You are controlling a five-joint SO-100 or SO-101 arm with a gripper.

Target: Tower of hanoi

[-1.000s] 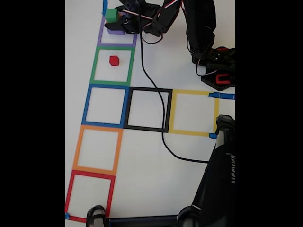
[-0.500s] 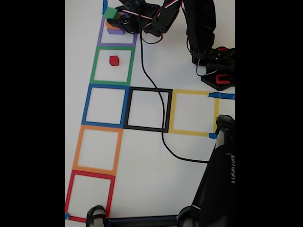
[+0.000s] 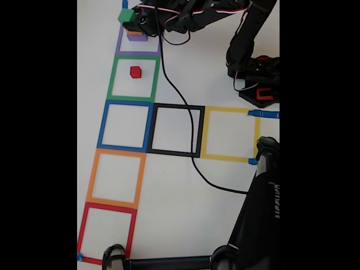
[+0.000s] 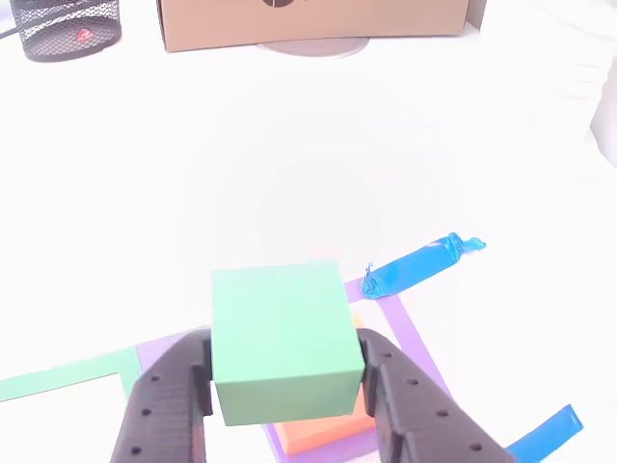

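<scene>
Up at the far left, my black gripper [image 4: 280, 381] squeezes the plain green cube [image 4: 281, 340] above the orange cube [image 4: 323, 432]; it could slip and fall.

Bright, even light across white table [image 3: 180, 191]; fixed view soft, slightly blurred, black bars both sides. Other view badly overexposed (table [image 4: 308, 174] washes to blank white, far edge lost in glare). Shadows faint. Green cube [image 4: 281, 342] close up, reasonably sharp.
</scene>
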